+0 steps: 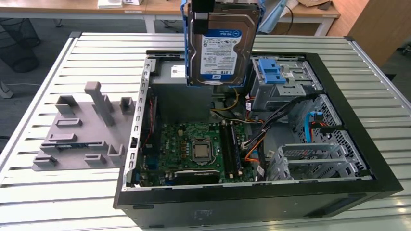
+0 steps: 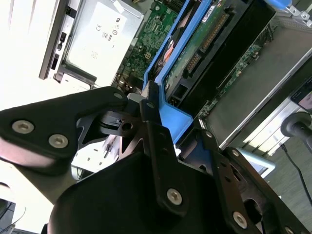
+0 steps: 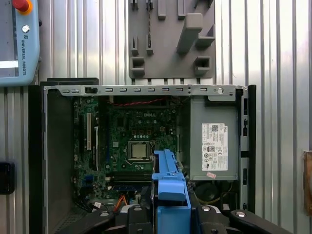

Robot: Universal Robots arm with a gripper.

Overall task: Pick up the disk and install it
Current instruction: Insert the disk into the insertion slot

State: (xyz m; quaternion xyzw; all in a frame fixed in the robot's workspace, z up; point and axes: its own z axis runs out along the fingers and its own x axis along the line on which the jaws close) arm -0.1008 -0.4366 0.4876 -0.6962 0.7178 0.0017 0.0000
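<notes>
The disk (image 1: 222, 48), a silver-grey hard drive with a white-and-blue label and a blue plastic frame, hangs upright above the far side of the open computer case (image 1: 378, 159). My gripper (image 1: 201, 12) is shut on its upper edge. In the second wrist view the black fingers (image 2: 148, 109) clamp the blue frame, and the disk's green circuit side (image 2: 204, 34) stretches away from my gripper (image 2: 161, 114). In the first wrist view the blue frame of the disk (image 3: 169, 187) sticks out from between the fingers of my gripper (image 3: 170, 214), over the motherboard (image 3: 136, 146).
Inside the case are the motherboard (image 1: 192, 144), a drive cage with a blue latch (image 1: 273, 72), loose cables (image 1: 257, 144) and a grey metal box with a white sticker (image 3: 214, 141). A grey moulded fixture (image 1: 83, 130) lies on the slatted table at the exterior view's left. A teach pendant (image 3: 17, 44) lies near the case.
</notes>
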